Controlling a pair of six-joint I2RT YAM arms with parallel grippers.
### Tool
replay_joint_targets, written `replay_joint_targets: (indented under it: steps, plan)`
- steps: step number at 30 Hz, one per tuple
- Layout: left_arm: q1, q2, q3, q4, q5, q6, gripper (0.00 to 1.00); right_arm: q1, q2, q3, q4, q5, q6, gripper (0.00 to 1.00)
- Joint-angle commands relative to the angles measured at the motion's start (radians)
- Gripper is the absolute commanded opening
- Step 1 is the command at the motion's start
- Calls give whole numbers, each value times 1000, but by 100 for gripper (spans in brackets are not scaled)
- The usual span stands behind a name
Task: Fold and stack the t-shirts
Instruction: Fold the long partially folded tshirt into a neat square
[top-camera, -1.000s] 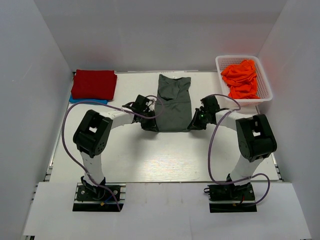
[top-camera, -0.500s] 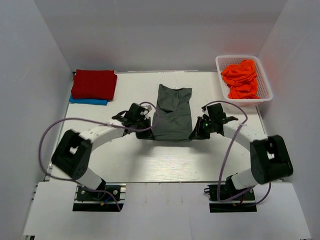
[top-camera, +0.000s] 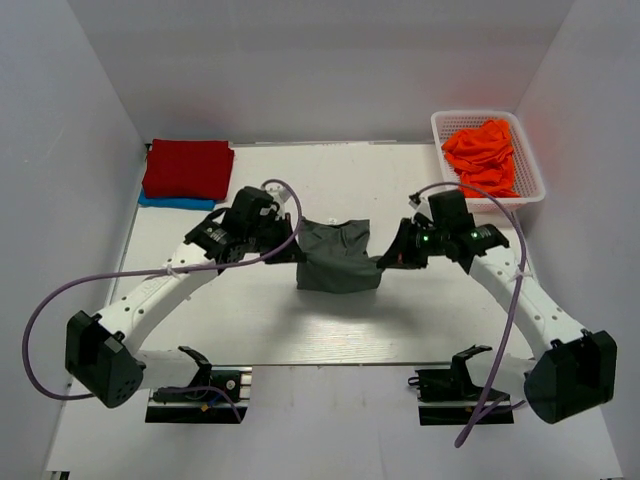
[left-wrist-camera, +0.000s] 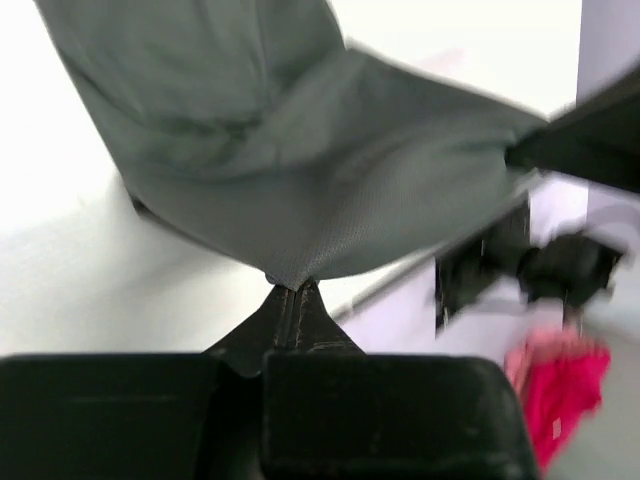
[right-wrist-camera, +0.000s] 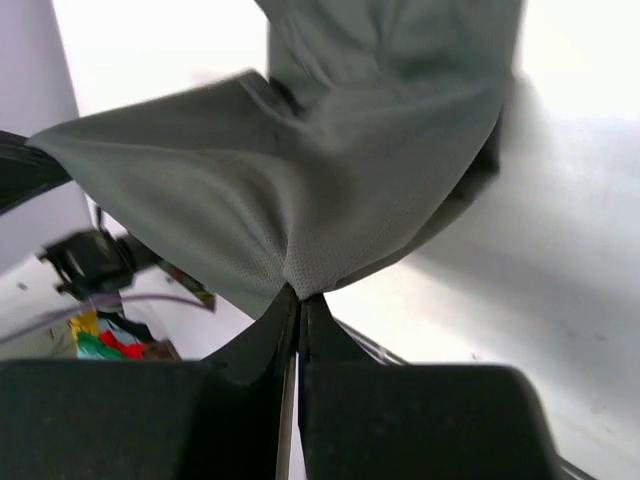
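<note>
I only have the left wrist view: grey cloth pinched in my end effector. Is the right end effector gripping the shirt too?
Observer: Yes. The right end effector is shut on a corner of the grey t-shirt.
Operator: Good. Where's the folded pile this one goes on?
Observer: In the overhead view, a folded red t-shirt lies on a blue t-shirt in the table's far left corner.

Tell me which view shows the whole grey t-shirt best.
Top external: the whole grey t-shirt shows, held between the left gripper and right gripper. Each wrist view shows only part of it close up, stretched from its own jaws to the other gripper.
</note>
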Motion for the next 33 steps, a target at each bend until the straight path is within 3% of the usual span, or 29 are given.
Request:
replay_joint_targets:
  steps: [1,5,8,15,24,25,26,27,28,29,30,33]
  plan:
    - [10,57,112,-18,-160,-32,0,-10,79,149,-16,42,18,0]
    - [31,132,190,-18,-335,-65,0,-26,266,301,-16,59,-4,0]
    - [51,189,258,25,-357,-65,0,-41,344,404,-20,64,-11,0]
    - [123,408,415,36,-310,-43,0,-79,577,585,-39,27,-4,0]
    - [214,666,578,26,-247,-25,0,-124,765,719,-8,1,24,0]
    - [229,691,598,26,-247,-13,0,-129,816,743,-5,8,27,3]
    - [229,718,641,26,-238,-13,2,-130,835,768,7,7,13,13]
    - [240,744,667,35,-216,1,14,-135,878,781,38,7,10,29]
    - [249,805,696,35,-163,45,98,-144,921,836,42,-1,-34,55]
    - [249,836,771,35,-162,46,99,-144,941,866,50,10,-47,90]
    - [249,862,810,-34,-153,56,99,-142,978,968,11,30,-51,90]
    - [249,864,815,-89,-142,90,99,-139,987,1016,-25,48,-111,90]
